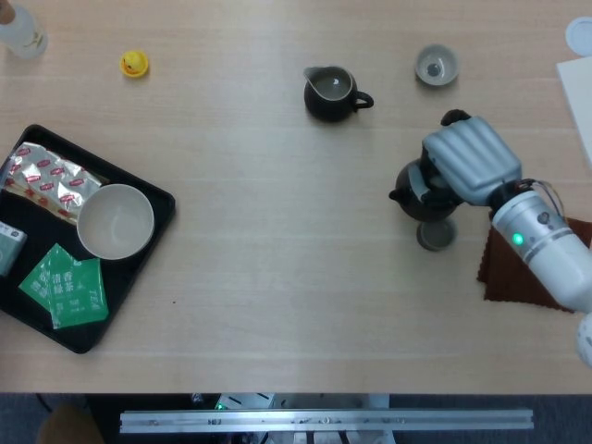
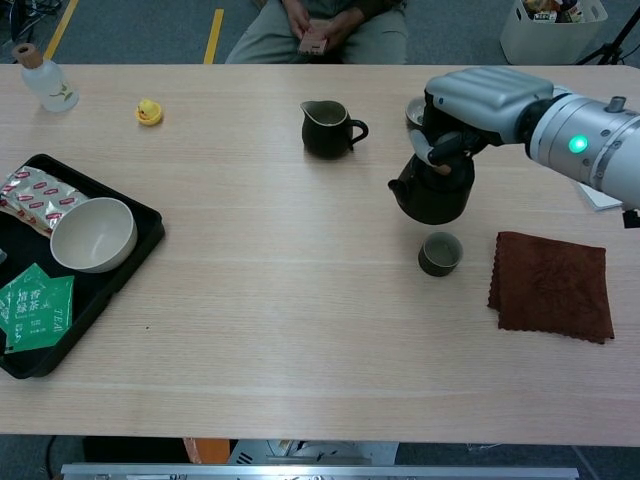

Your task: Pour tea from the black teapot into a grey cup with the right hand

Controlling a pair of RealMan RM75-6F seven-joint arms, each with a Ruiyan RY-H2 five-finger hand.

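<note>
Teapot lifted over the cups, spout aimed left.
The right hand (image 2: 478, 108) grips the teapot (image 2: 432, 188) above the surface, beside the grey cup (image 2: 439, 253); tipping now risks tea missing it.

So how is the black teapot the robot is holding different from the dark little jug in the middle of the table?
The teapot is held up off the table by the right hand; the jug stands on the table with nothing touching it. The teapot looks rounder and bigger than the jug. The jug is open on top, showing a pale inside, while the hand hides the teapot's top. Both are dark and have a pouring spout.
</note>
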